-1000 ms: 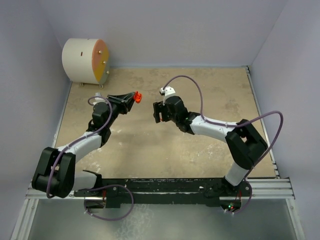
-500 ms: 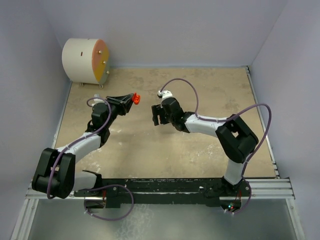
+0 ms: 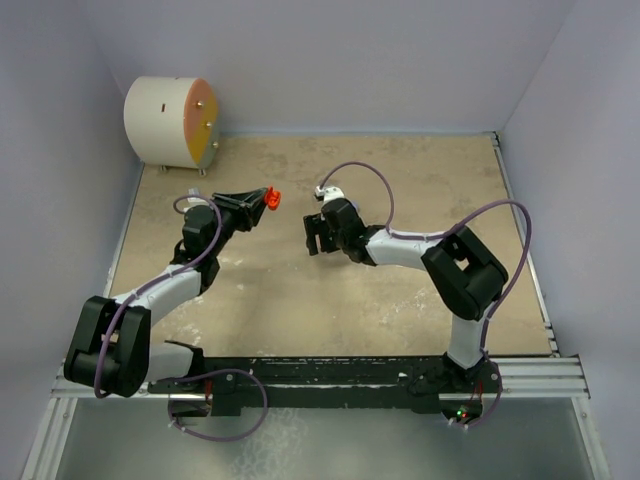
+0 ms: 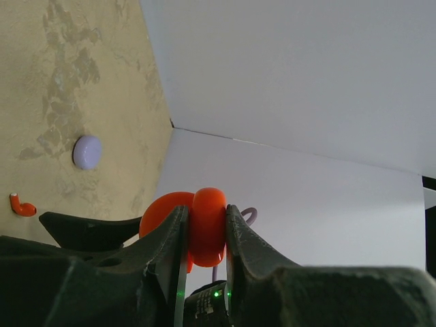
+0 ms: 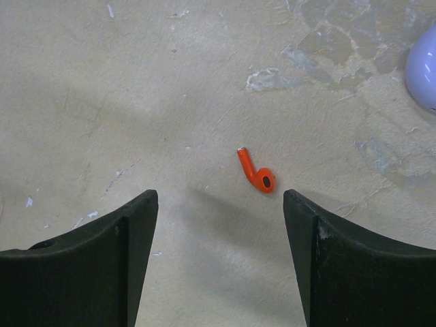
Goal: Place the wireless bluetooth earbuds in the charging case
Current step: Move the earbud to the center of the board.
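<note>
The left gripper (image 4: pixel 204 233) is closed tight on the red charging case (image 4: pixel 207 204), held up off the table (image 5: pixel 136 82) left of centre. The right gripper (image 5: pixel 219 199) hangs wide open and holds nothing. It is over a red earbud (image 5: pixel 257 174) lying on the table between its fingers. A lavender case (image 5: pixel 425 67) sits near the earbud.

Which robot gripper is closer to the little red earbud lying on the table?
Right. The right gripper hangs open just over the red earbud. The left gripper is farther off to the side, shut on a red case.
</note>
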You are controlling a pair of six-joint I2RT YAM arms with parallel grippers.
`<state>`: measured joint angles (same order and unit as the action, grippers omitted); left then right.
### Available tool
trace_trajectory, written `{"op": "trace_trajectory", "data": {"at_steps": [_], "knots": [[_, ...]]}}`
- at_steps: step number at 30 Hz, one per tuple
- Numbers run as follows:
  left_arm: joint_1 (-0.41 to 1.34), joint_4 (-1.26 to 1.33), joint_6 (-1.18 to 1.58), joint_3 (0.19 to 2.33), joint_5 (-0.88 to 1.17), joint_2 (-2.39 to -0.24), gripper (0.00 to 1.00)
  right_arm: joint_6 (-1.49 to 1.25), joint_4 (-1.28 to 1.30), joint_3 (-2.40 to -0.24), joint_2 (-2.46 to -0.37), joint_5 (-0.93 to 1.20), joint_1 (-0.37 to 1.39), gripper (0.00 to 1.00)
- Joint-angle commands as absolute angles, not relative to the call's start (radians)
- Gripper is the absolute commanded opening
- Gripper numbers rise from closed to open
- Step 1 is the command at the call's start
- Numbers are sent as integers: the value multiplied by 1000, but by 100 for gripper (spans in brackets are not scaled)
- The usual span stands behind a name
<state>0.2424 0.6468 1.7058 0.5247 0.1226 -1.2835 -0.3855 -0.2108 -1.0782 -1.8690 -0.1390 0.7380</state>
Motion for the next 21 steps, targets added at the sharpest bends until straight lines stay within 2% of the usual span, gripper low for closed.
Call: {"op": "trace_trajectory", "data": {"at_steps": [1, 15, 21], "knots": [[233, 669, 1684, 531, 130, -1271, 0, -398, -231, -1104, -1872, -143, 725, 76], [228, 665, 1684, 531, 130, -1271, 0, -379, -249, -1093, -1889, -134, 694, 65], [227, 667, 1684, 529, 129, -1272, 0, -407, -252, -1101, -1897, -144, 691, 65]]}}
